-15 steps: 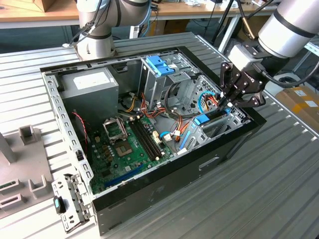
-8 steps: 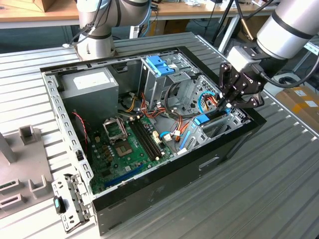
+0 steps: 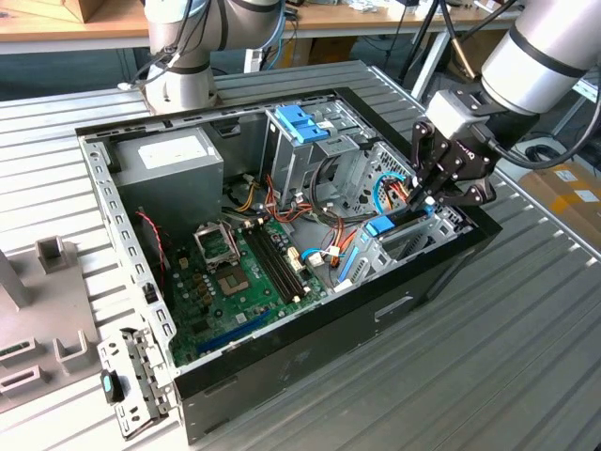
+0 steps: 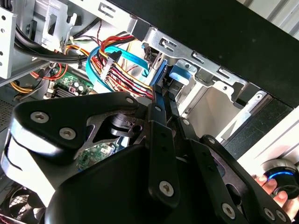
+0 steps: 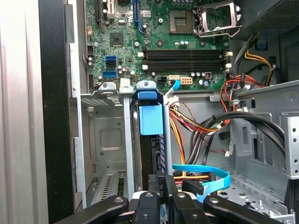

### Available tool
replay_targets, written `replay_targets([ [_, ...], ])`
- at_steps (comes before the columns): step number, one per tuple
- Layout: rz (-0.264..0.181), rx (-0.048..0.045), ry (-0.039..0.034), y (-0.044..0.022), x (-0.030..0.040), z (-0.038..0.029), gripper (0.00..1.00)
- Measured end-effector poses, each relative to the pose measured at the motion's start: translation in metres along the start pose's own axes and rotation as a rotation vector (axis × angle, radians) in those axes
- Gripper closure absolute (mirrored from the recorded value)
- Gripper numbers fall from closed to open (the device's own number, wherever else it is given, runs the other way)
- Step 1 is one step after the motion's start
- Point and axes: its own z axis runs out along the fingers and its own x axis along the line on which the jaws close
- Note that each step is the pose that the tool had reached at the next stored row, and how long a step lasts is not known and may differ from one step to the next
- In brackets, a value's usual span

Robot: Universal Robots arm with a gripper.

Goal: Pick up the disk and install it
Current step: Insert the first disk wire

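Gripper (image 5: pixel 161 189) jaws pinching disk (image 5: pixel 150 120) edge-on, partway in bay (image 5: pixel 105 140); judge: keep vertical w/ rails, push slow.

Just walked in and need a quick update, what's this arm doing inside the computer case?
The arm's gripper is down at the drive bay on the exterior view's right side of the open computer case. It is shut on the disk, which stands on edge, partly slid into the metal bay beside the motherboard.

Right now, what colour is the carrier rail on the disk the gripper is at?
Bright blue, clearest in the first wrist view on the disk, just beyond the gripper.
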Motion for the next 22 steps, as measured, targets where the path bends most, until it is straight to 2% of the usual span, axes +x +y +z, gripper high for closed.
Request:
replay_targets([
  [3, 0.0, 0.0003, -0.0005, 0.0002, -0.0016, -0.0036, 0.83],
  [4, 0.0, 0.0003, -0.0005, 0.0, -0.0011, 0.0016, 0.83],
  [12, 0.0, 0.0003, -0.0014, 0.0, -0.0011, 0.0012, 0.83],
  [22, -0.001, 0.0002, -0.0009, -0.0006, -0.0016, -0.0023, 0.83],
])
